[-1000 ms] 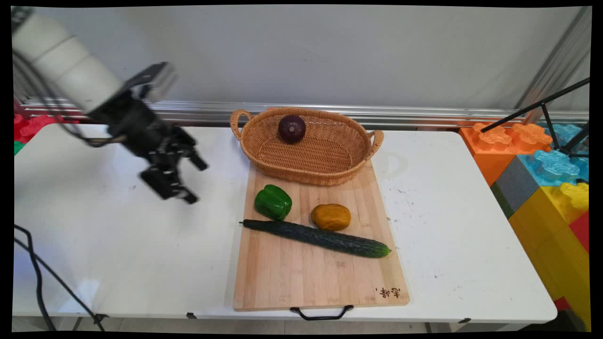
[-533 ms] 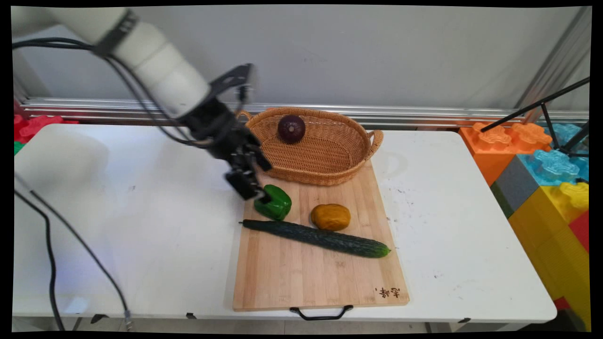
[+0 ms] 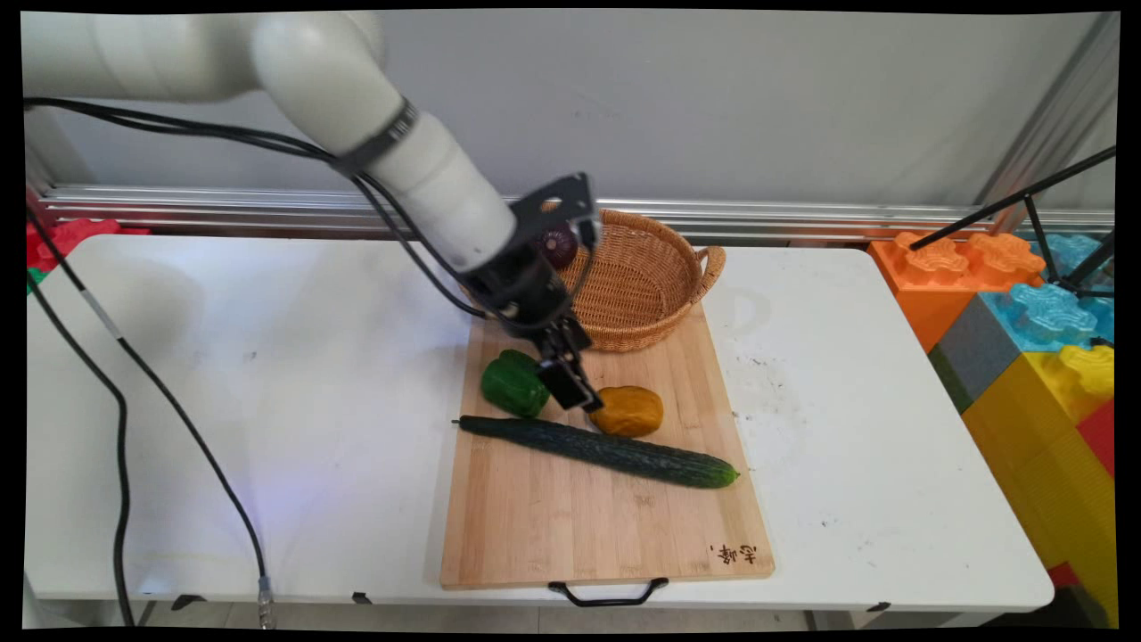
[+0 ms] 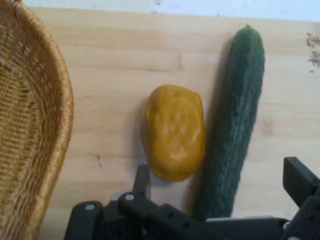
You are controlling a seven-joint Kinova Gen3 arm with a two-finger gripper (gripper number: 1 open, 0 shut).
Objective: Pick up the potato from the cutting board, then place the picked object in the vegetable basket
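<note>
Jaws spread wide, empty; gripper (image 3: 575, 392) angled down over yellow potato (image 4: 174, 131) on board (image 3: 570, 526).

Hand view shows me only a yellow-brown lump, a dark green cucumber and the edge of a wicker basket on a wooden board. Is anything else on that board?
Observer: Yes. A green bell pepper lies on the wooden cutting board, on the other side of the gripper from the yellow-brown lump.
Operator: Is the basket empty?
Observer: No. The oval wicker basket holds a dark purple onion, partly hidden behind the arm.
Operator: Where does the cucumber's hidden end lie?
Observer: The dark green cucumber has its thin stem end at the board's left edge in the main view, just in front of the pepper.
</note>
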